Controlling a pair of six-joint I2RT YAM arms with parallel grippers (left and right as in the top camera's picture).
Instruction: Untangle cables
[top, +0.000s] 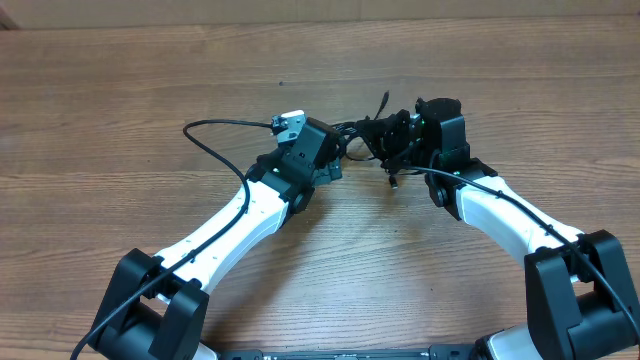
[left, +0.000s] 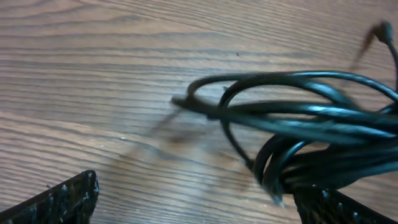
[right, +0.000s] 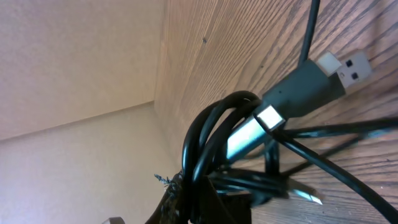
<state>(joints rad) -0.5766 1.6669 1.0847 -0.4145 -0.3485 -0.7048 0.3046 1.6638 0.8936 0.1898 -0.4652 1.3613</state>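
Cables (top: 362, 135) bunch in one black tangle about mid-counter, between the two tools. Nearer than the cables, bare counter (top: 390, 260) lies open between the two arms (top: 230, 225), the widest free room on this side. A slim plug (top: 395, 181) hangs just nearer than the cables, over bare wood.

Just left of the cables, the left tool (top: 325, 165) stands wide open and holds nothing. Its wrist view puts its fingers (left: 62, 199) at the two lower corners, with strands running down beside the right-hand one.

Just right of the cables, the right tool (top: 400, 140) is clamped on them. Overhead, that tool and the cables merge into one dark mass. The right wrist view alone shows loops rising from a dark finger (right: 177, 202), with a grey USB plug (right: 311, 87), white-tipped, against them. The left wrist view alone shows a blurred shadow on the wood under the strands.

Beyond the cables a plug tip (top: 384, 100) pokes out. Past it, bare wood runs to the far edge (top: 320, 24), with wide room to either side.
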